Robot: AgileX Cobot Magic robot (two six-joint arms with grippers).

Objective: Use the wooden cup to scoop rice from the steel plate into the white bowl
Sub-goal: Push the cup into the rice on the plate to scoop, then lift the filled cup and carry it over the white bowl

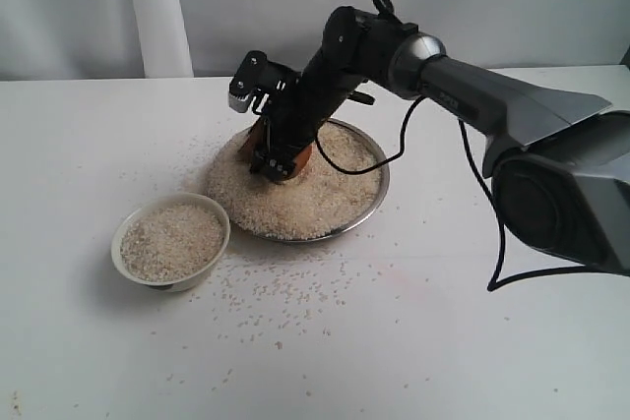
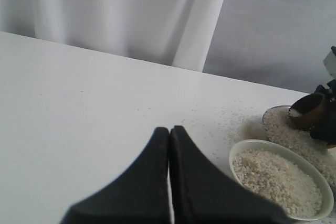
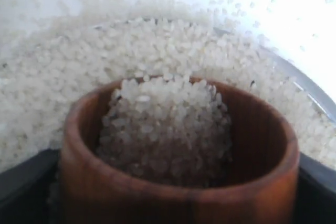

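Note:
The steel plate (image 1: 380,191) holds a wide heap of rice (image 1: 305,206). My right gripper (image 1: 275,152) is shut on the wooden cup (image 1: 296,160), which is tilted and dug into the heap at the plate's left part. In the right wrist view the wooden cup (image 3: 157,198) has rice (image 3: 168,124) inside it, with dark fingers (image 3: 21,179) at its sides. The white bowl (image 1: 119,243), filled with rice, stands on the table left of and in front of the plate. My left gripper (image 2: 169,129) is shut and empty over bare table, beside the white bowl (image 2: 262,144).
Loose grains (image 1: 285,297) are scattered on the white table in front of the plate and bowl. A black cable (image 1: 472,169) hangs from the right arm. A white curtain (image 1: 157,7) closes off the back edge.

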